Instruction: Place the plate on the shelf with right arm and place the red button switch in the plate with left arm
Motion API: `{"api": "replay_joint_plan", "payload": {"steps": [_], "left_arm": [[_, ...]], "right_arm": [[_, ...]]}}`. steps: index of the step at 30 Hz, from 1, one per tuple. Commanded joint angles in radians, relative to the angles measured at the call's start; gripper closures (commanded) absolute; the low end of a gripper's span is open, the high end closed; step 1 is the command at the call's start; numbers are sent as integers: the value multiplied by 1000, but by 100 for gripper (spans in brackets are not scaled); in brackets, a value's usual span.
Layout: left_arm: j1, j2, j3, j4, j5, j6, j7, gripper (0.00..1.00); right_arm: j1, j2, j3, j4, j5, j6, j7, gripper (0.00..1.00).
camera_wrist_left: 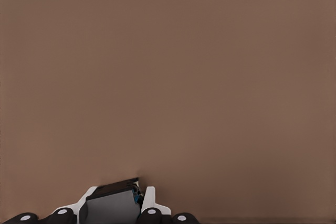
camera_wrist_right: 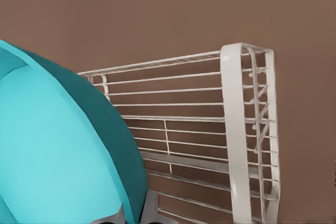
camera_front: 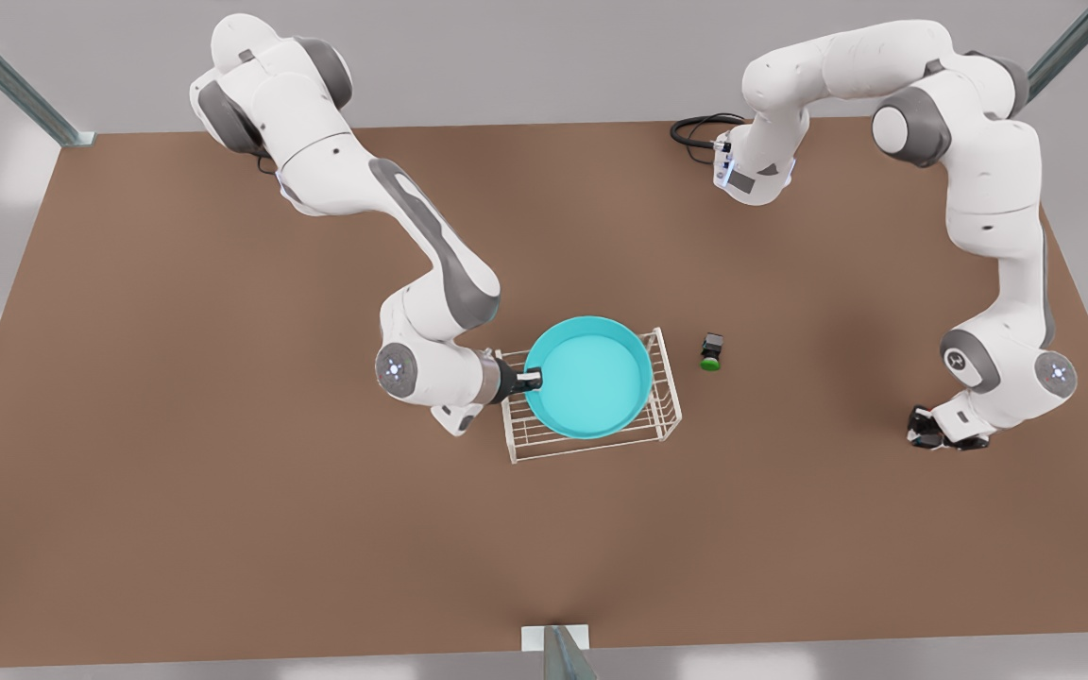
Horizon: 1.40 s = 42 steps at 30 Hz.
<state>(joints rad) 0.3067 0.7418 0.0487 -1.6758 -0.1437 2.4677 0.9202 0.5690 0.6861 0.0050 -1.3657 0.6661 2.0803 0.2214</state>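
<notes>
Holding the plate [camera_front: 591,378] by its rim over the shelf [camera_front: 667,397], we find the right gripper [camera_front: 533,380] clamped; release follows. Well beyond the shelf, left gripper [camera_front: 926,427] grips a dark switch [camera_wrist_left: 113,205], cap unseen.

I see two white arms [camera_front: 346,179] with grey patches at the joints, black grippers [camera_front: 530,381], a round grey disc with small whitish marks on each wrist, and a black cable [camera_front: 695,127] looped behind one base.
</notes>
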Motion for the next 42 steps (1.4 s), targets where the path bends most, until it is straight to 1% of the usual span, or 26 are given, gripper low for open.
{"api": "replay_joint_plan", "payload": {"steps": [1,3,4,5,6,8,10,12,13,14,15,16,17,18,20,22,23,25,28,31,33,34,35,39,40,42], "left_arm": [[-11,-22,-1,-13,-4,-6,-35,57],[-49,-90,-1,-74,3,-6,-141,57],[-70,-133,-1,-110,4,-10,-196,57],[-95,-183,0,-142,4,-18,-256,57],[-118,-222,0,-157,6,-44,-317,57],[-181,-295,0,-157,105,-168,-530,57],[-236,-321,-1,-153,107,-197,-633,57],[-316,-351,-3,-140,108,-256,-799,57],[-357,-372,-4,-136,108,-299,-891,57],[-402,-386,-4,-136,108,-322,-981,57],[-437,-395,-7,-118,108,-361,-1069,57],[-474,-395,-12,-65,108,-441,-1159,57],[-526,-395,-13,-29,108,-493,-1277,57],[-590,-395,-15,-16,107,-504,-1425,57],[-597,-389,-110,41,102,-538,-1644,57],[-607,-371,-188,79,104,-536,-1840,57],[-632,-371,-191,85,101,-532,-1894,57],[-663,-338,-199,156,98,-532,-1988,57],[-736,-223,-204,317,101,-527,-2161,57],[-770,-197,-204,320,99,-428,-2221,57],[-787,-190,-204,308,105,-426,-2215,57],[-787,-190,-204,306,107,-423,-2197,32],[-785,-190,-202,306,107,-424,-2149,0],[-781,-190,-198,309,111,-426,-2094,0],[-775,-196,-191,309,156,-455,-2022,0],[-693,-277,-179,315,161,-742,-1613,0]], "right_arm": [[2,-7,0,-13,-5,35,248,78],[3,-14,1,-24,-5,35,248,77],[8,-22,1,-33,-5,35,248,71],[8,-20,1,-36,-5,46,250,21],[8,-23,1,-38,-3,49,250,0],[6,-34,-2,-38,-2,49,243,0],[-4,-123,-5,-38,19,35,253,0],[-21,-217,-54,-36,32,-52,254,0],[-64,-256,-65,-36,23,-139,243,0],[-84,-275,-140,-36,-73,-248,163,0],[-86,-298,-252,-38,-193,-351,-54,0],[-86,-298,-368,-47,-287,-413,-244,0],[-86,-296,-460,-75,-403,-407,-399,0],[-113,-289,-496,-90,-474,-416,-422,0],[-113,-293,-499,-136,-576,-444,-419,0],[-113,-272,-499,-171,-579,-401,-412,0],[-113,-272,-497,-170,-577,-399,-410,0],[-113,-269,-499,-170,-576,-401,-410,0],[-115,-267,-499,-168,-576,-402,-410,0],[-120,-267,-499,-168,-573,-408,-413,0],[-121,-266,-499,-168,-571,-408,-412,0],[-123,-266,-500,-168,-569,-408,-412,0],[-129,-266,-499,-168,-569,-408,-413,0],[-135,-266,-499,-167,-566,-414,-419,0],[-135,-266,-500,-168,-566,-416,-419,0],[-135,-266,-499,-168,-566,-416,-419,0]]}}
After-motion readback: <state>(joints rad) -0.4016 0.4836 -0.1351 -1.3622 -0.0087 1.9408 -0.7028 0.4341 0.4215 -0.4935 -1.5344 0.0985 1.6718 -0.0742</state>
